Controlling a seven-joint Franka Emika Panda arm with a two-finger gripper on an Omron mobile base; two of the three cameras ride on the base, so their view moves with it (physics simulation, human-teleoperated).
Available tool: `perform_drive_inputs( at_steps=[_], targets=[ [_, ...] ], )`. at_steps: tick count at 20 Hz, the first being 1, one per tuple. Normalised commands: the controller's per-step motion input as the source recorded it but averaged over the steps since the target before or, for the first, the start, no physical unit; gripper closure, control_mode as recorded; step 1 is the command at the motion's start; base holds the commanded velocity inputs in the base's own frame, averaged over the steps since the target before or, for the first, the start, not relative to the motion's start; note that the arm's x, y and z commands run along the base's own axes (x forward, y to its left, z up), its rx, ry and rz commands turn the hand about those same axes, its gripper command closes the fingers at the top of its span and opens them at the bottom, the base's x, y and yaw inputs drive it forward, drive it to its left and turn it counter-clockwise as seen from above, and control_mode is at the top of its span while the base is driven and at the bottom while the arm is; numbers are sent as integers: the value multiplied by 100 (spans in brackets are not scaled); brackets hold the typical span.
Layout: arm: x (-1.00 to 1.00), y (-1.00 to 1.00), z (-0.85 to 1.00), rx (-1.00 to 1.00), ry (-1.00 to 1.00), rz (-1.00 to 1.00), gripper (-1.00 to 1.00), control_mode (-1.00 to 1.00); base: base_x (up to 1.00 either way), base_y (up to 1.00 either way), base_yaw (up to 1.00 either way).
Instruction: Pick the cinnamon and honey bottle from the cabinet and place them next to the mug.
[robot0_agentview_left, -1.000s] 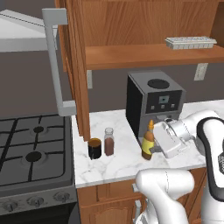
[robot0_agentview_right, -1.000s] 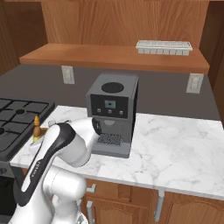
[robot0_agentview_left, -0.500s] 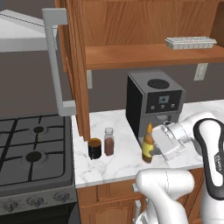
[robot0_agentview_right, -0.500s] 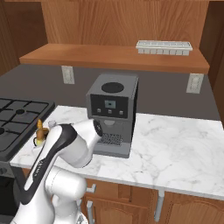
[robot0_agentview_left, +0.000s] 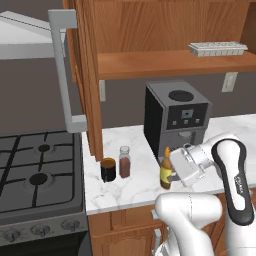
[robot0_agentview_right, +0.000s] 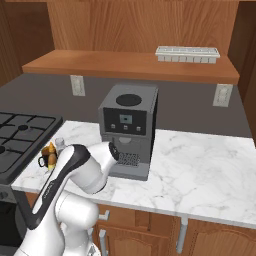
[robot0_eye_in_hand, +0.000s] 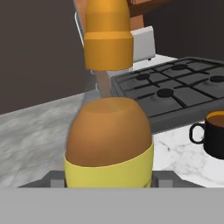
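Observation:
My gripper (robot0_agentview_left: 174, 171) is shut on the honey bottle (robot0_agentview_left: 165, 175), an amber-yellow bottle with an orange tip, held upright low over the marble counter (robot0_agentview_left: 135, 185). Whether its base touches the counter I cannot tell. To its left stand the cinnamon (robot0_agentview_left: 124, 161), a grey-capped jar of brown powder, and the dark mug (robot0_agentview_left: 108, 170), side by side. In the hand view the honey bottle (robot0_eye_in_hand: 109, 144) sits between the fingers (robot0_eye_in_hand: 54, 178), and the mug (robot0_eye_in_hand: 216, 138) is at the right edge. The right base view has the bottle's tip (robot0_agentview_right: 50, 149) just left of my arm. The cabinet (robot0_agentview_left: 165, 35) hangs above.
A grey coffee machine (robot0_agentview_left: 176, 117) stands just behind the gripper. The gas stove (robot0_agentview_left: 40, 170) lies left of the counter. The cabinet's open door (robot0_agentview_left: 85, 75) hangs over the counter's left end. A white tray (robot0_agentview_left: 217, 48) rests on the cabinet shelf.
The gripper has carried the honey bottle downward and slightly left, closer to the counter and the cinnamon. The mug and cinnamon have not moved.

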Motion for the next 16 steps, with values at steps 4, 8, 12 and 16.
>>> perform_drive_inputs(
  at_steps=[4, 8, 12, 16],
  targets=[
    [30, 0, -14, -3, 0, -4, 100, -100, 0, 0, 0],
    [21, 0, -1, -2, 0, -2, 100, -100, 0, 0, 0],
    [6, 1, -1, 0, 0, 0, 100, -100, 0, 0, 0],
    [2, 1, 0, 0, 0, 0, 100, -100, 0, 0, 0]
  ],
)
